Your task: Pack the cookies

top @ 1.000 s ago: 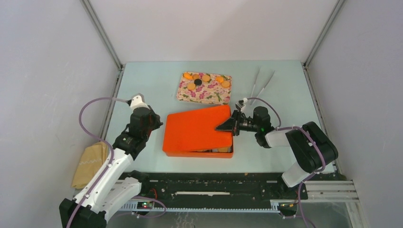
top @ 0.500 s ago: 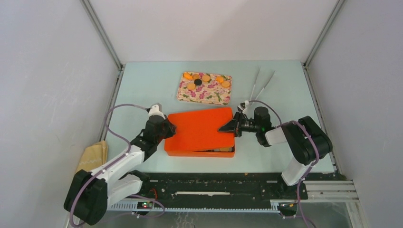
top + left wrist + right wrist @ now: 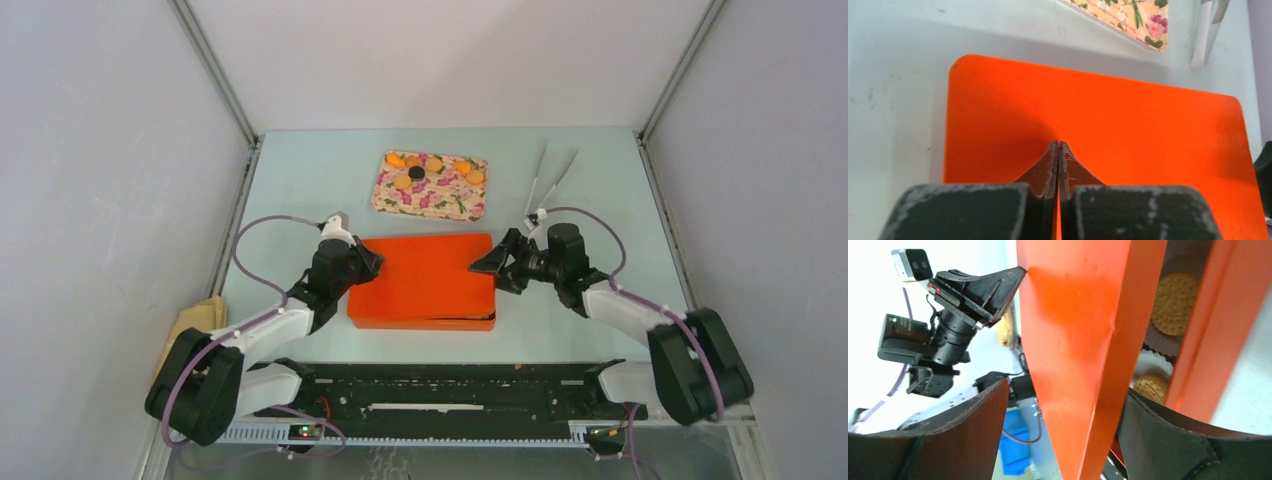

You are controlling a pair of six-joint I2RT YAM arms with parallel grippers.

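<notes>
Cloth (image 3: 195, 335): tan, folded, at 8 o'clock from the box, well apart from the work.
Box (image 3: 420, 322): orange, mid-counter (image 3: 300, 180), between both tools.
Lid (image 3: 425, 270): orange, laid over the box. Near flat from overhead, yet ajar at the 3 o'clock side in the right wrist view.
Left tool (image 3: 1058, 150): closed on nothing, tips pressed together, low over the lid's 9 o'clock edge. Contact with the lid not confirmable.
Right tool (image 3: 492, 264): open, jaws spread to either side of the lid's 3 o'clock edge, not seen to clamp it.
Packed cookies (image 3: 1175, 302): tan, seated in white paper cups (image 3: 1154, 364) inside the box, visible through the gap under the lid.
Loose cookies (image 3: 403, 182): several orange-tan and one black, on the floral tray (image 3: 440, 200) at 12 o'clock from the box, well apart from it.
Tongs (image 3: 548, 175): lying at 1 o'clock, near the tray, held by neither tool.
Risk, seating: likely to leave the lid cocked if pressed at 9 o'clock while the 3 o'clock side sits proud.
Risk, pinch: could trap a jaw of the right tool under the rim on closing, then drag the box on withdrawal.
Risk, contents: may crush or tip a cup and its cookie if the skirt lands inside the wall.
Risk, completeness: judged premature to shut the box with cookies left on the tray.
</notes>
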